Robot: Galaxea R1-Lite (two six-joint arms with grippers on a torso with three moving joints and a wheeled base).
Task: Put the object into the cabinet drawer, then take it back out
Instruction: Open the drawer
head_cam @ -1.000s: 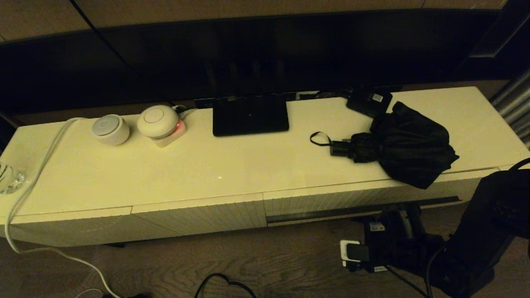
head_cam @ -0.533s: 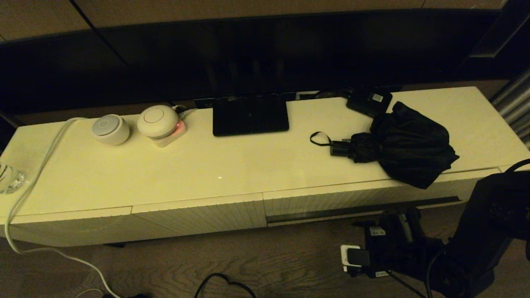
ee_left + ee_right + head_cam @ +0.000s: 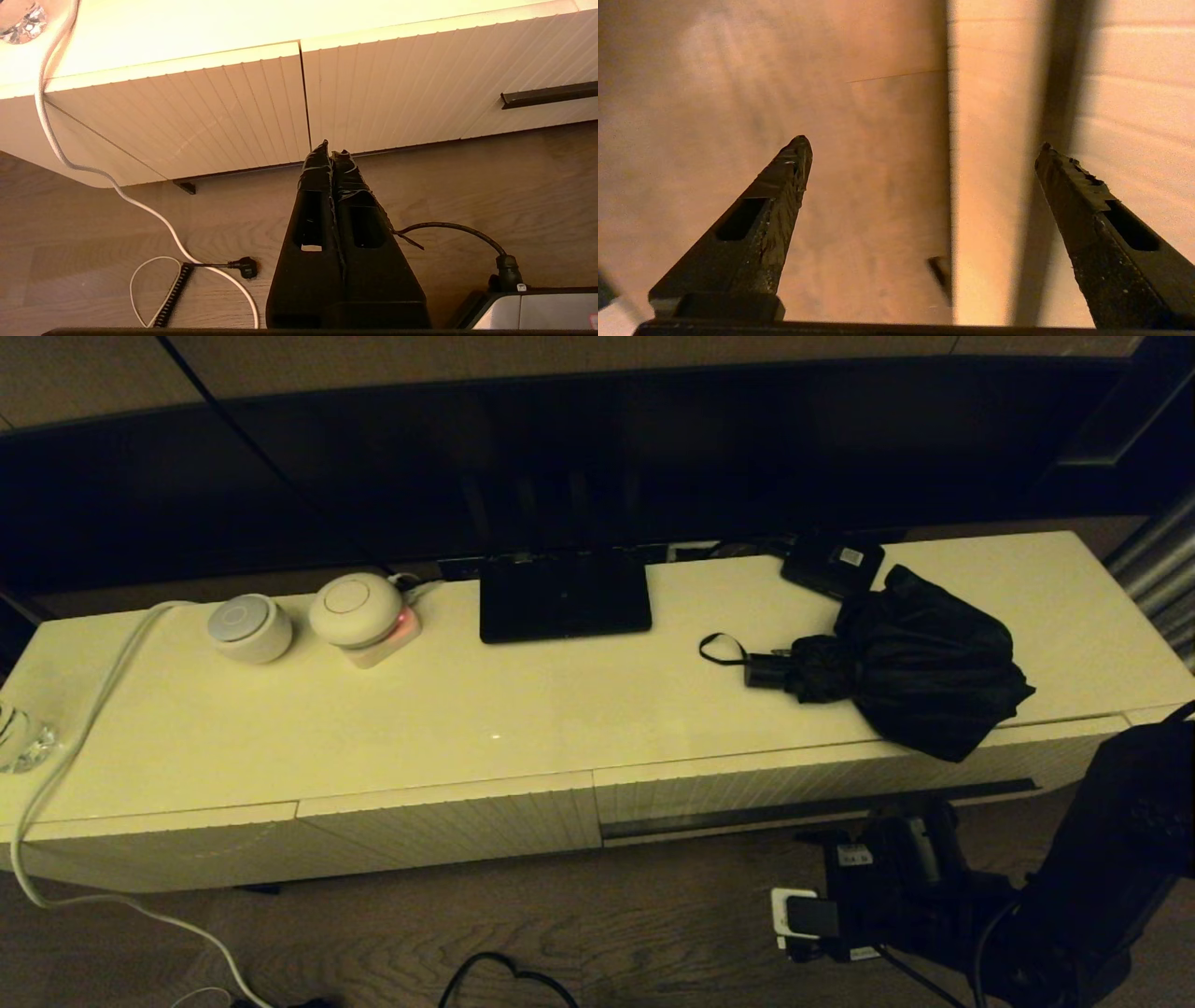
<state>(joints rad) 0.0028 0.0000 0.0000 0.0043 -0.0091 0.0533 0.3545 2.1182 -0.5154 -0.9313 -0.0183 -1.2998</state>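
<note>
The black folding umbrella (image 3: 924, 663) lies on the cabinet top at the right, its handle (image 3: 767, 669) and strap loop (image 3: 719, 649) pointing left and its canopy hanging slightly over the front edge. Below it the ribbed cream drawer (image 3: 747, 789) is closed, with its dark slot (image 3: 812, 807) along the lower edge. My right gripper (image 3: 901, 826) hovers low in front of that slot, open and empty; its fingers (image 3: 796, 154) stand wide apart either side of the slot (image 3: 1064, 70). My left gripper (image 3: 331, 151) is shut and parked over the floor before the shorter fronts.
A small black box with a white label (image 3: 833, 563) sits behind the umbrella. A black screen base (image 3: 564, 595), two round white devices (image 3: 248, 627) (image 3: 357, 607) and a white cable (image 3: 84, 728) are further left. Cables and a plug (image 3: 245, 267) lie on the wooden floor.
My right arm has barely moved in front of the drawer. The umbrella and the drawer have not moved.
</note>
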